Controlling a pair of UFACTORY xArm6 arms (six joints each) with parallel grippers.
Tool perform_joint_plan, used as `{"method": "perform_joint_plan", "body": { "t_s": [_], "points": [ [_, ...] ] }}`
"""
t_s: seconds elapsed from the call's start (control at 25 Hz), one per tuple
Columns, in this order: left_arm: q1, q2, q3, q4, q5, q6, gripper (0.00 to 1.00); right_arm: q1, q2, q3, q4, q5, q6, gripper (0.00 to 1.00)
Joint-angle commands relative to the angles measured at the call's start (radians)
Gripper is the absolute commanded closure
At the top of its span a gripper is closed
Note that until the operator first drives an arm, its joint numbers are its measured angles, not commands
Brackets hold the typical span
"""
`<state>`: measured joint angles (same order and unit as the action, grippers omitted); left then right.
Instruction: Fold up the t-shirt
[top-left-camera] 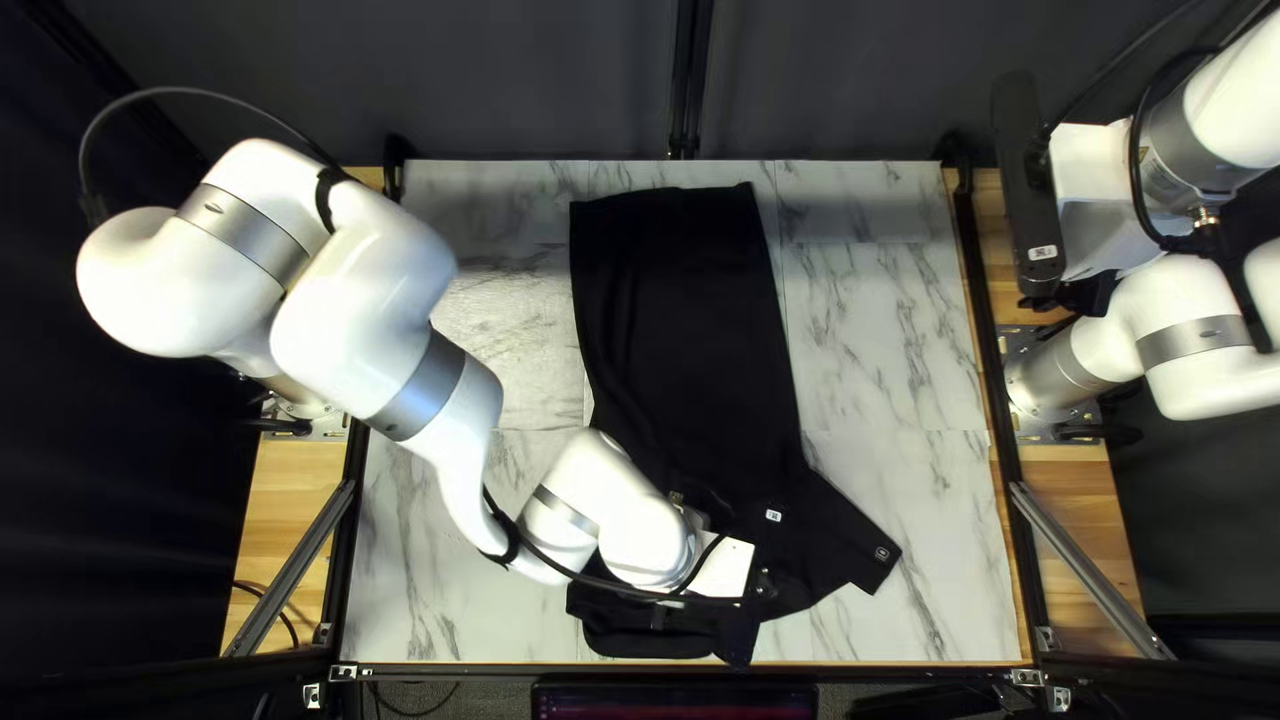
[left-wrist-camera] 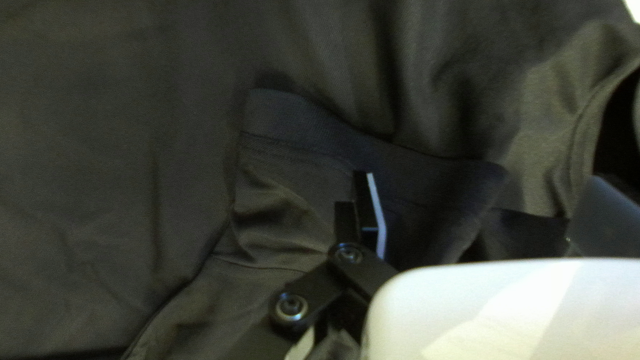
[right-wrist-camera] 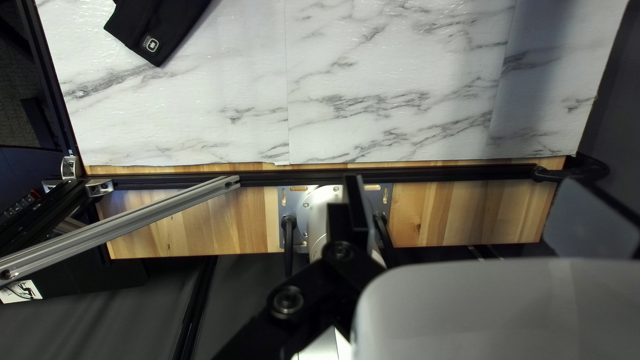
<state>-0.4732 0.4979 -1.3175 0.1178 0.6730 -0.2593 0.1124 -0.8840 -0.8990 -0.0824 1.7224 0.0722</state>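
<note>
Black T-shirt [top-left-camera: 680, 294] lay on the marble-patterned table [top-left-camera: 894, 334].
My left gripper [top-left-camera: 762, 583] was over it, my right gripper [top-left-camera: 1091, 296] well apart; I could not tell either's opening.

The table [top-left-camera: 894, 334] has a white, grey-veined top and wooden edges, one showing beyond the right arm's fingers [right-wrist-camera: 355, 200]. Directly on it lies a black t-shirt [top-left-camera: 680, 307], spread beneath the left arm's fingers [left-wrist-camera: 362, 200] and reaching toward the table's far edge.
</note>
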Motion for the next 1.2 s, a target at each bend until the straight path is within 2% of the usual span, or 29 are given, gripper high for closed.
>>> {"method": "perform_joint_plan", "body": {
  "t_s": [0.04, 0.08, 0.16, 0.64, 0.8, 0.96, 1.04, 1.08, 1.16, 1.2],
  "points": [
    [0.001, 0.017, -0.009, -0.024, -0.001, 0.034, 0.72, 0.000, 0.000, 0.000, 0.000, 0.000, 0.000, 0.00],
    [0.001, 0.017, -0.010, -0.029, -0.001, 0.041, 0.93, 0.000, 0.000, 0.000, 0.000, 0.000, 0.000, 0.00],
    [0.001, 0.013, -0.006, -0.035, 0.003, 0.050, 1.00, 0.000, 0.000, 0.000, 0.000, 0.000, 0.000, 0.00],
    [0.027, -0.016, -0.050, -0.056, 0.049, 0.098, 1.00, 0.000, 0.000, 0.000, 0.000, 0.000, 0.000, 0.00],
    [0.054, -0.056, -0.007, -0.064, -0.046, 0.076, 1.00, 0.000, 0.000, 0.000, 0.000, 0.000, 0.000, 0.00],
    [0.074, -0.098, 0.102, -0.073, -0.247, -0.003, 1.00, 0.000, 0.000, 0.000, 0.000, 0.000, 0.000, 0.00],
    [0.081, -0.119, 0.177, -0.041, -0.386, -0.105, 1.00, 0.000, 0.000, 0.000, 0.000, 0.000, 0.000, 0.00],
    [0.088, -0.131, 0.224, 0.037, -0.477, -0.235, 1.00, 0.000, 0.000, 0.000, 0.000, 0.000, 0.000, 0.00],
    [0.116, -0.144, 0.262, 0.315, -0.576, -0.572, 1.00, 0.000, 0.000, 0.000, 0.000, 0.000, 0.000, 0.00],
    [0.145, -0.145, 0.250, 0.650, -0.604, -0.939, 1.00, 0.000, 0.000, 0.000, 0.000, 0.000, 0.000, 0.00]
  ]
}}
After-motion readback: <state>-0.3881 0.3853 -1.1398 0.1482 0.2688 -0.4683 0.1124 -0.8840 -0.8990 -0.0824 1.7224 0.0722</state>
